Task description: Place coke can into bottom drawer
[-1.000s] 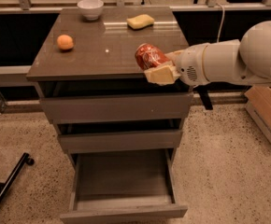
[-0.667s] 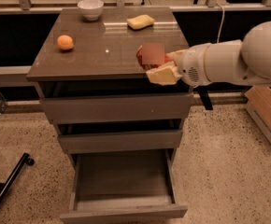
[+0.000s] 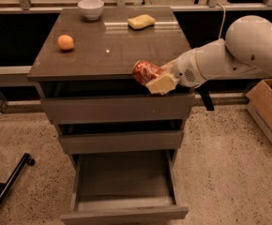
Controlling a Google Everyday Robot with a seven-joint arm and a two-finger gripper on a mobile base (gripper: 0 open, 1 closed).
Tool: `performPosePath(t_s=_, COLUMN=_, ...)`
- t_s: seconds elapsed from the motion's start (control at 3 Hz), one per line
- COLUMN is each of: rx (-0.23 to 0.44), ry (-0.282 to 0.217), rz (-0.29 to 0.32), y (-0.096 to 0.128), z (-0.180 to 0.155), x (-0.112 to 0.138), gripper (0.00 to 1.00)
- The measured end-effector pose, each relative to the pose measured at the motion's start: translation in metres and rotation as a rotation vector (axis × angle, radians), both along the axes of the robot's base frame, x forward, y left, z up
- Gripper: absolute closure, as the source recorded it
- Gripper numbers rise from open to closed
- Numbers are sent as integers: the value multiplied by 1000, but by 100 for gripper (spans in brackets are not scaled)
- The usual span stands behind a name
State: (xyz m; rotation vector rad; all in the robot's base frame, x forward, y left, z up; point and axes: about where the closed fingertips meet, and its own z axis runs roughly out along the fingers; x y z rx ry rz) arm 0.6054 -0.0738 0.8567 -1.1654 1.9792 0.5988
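The white arm [image 3: 248, 46] is running off the right edge, as is a cardboard box [image 3: 267, 109] on the speckled floor. The brown worktop [image 3: 108, 55] is carrying a bowl [image 3: 90, 8], a sponge [image 3: 141, 21] and an orange [image 3: 65, 42]. The bottom drawer [image 3: 124, 214] is standing open, its front partly cut off. The gripper [image 3: 155, 78] is hovering at the worktop's front edge, fingers [image 3: 162, 84] clamping the tilted coke can [image 3: 145, 71], both fingers showing, one partly behind it

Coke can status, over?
End effector shut on coke can, at cabinet top's front edge. Can tilted, just past the edge. Bottom drawer open below. Nothing seen in the drop path.
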Motion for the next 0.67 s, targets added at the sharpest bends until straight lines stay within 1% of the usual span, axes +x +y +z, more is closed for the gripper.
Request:
performPosePath(t_s=0.33, rx=-40, ry=201, rz=76, y=-16, z=-44, x=-43, gripper=100)
performPosePath(t_s=0.67, rx=-61, ry=256, rz=131, y=-15, z=-49, x=-63, gripper=100)
